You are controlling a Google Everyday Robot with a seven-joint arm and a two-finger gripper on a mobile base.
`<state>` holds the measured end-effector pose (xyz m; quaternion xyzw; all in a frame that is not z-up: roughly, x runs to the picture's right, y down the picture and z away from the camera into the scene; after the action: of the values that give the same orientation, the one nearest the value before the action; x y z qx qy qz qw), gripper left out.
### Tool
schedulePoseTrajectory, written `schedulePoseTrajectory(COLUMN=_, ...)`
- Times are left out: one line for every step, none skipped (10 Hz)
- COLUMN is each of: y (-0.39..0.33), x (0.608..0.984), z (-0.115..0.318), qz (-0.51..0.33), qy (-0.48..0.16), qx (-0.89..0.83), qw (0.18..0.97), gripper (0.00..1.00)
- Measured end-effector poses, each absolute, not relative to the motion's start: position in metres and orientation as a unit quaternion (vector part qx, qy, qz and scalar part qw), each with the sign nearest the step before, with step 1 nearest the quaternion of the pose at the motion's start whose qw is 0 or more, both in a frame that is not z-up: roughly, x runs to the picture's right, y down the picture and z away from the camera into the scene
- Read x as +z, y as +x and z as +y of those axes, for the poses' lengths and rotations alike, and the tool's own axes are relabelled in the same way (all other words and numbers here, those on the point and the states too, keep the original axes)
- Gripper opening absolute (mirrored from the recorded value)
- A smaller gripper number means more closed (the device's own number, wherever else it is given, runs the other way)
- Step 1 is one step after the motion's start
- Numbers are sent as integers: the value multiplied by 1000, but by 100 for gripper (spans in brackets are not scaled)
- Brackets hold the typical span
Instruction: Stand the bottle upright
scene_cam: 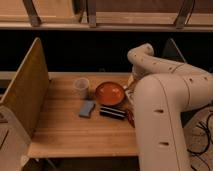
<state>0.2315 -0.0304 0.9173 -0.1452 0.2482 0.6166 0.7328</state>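
My gripper [132, 84] reaches down at the right rim of the orange-red bowl [110, 93], at the end of the white arm [165, 75], which curves over from the right. The arm's big forearm fills the right side of the camera view. The bottle is mostly hidden behind it. Only a pale sliver [129, 95] shows between the bowl and the arm, and I cannot tell how it lies or whether the gripper touches it.
On the wooden table [65, 130] stand a translucent plastic cup [81, 86] left of the bowl, a blue sponge [87, 108] and a dark flat packet [112, 112] in front. A wooden side panel [27, 90] walls the left edge. A dark gap lies behind.
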Motion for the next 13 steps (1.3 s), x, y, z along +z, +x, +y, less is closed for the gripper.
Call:
schedulePoseTrajectory(y=231, x=917, z=-30, qz=249, qy=-145, qx=616, qw=733, gripper=80)
schedulePoseTrajectory(y=230, x=919, z=-29, qz=249, qy=-147, qx=616, qw=733, gripper=80)
schedulePoseTrajectory(y=232, x=927, z=-22, qz=258, qy=-152, qx=616, qw=729, gripper=80)
schedulePoseTrajectory(y=232, x=934, z=-18, qz=266, qy=-155, qx=615, qw=726, gripper=80)
schedulePoseTrajectory(y=231, x=944, z=-16, qz=273, qy=-155, qx=615, qw=724, gripper=80)
schedulePoseTrajectory(y=232, x=951, z=-17, qz=275, qy=-154, qx=616, qw=721, gripper=80)
schedulePoseTrajectory(y=232, x=955, z=-17, qz=276, qy=-154, qx=619, qw=719, gripper=80)
schedulePoseTrajectory(y=231, x=959, z=-19, qz=275, qy=-154, qx=621, qw=718, gripper=80)
schedulePoseTrajectory(y=229, x=964, z=-19, qz=274, qy=-157, qx=621, qw=717, gripper=80)
schedulePoseTrajectory(y=229, x=967, z=-18, qz=275, qy=-160, qx=622, qw=715, gripper=80)
schedulePoseTrajectory(y=227, x=971, z=-14, qz=277, qy=-168, qx=625, qw=710, gripper=80)
schedulePoseTrajectory(y=224, x=974, z=-9, qz=278, qy=-179, qx=627, qw=705, gripper=80)
schedulePoseTrajectory(y=221, x=976, z=-7, qz=279, qy=-187, qx=628, qw=702, gripper=80)
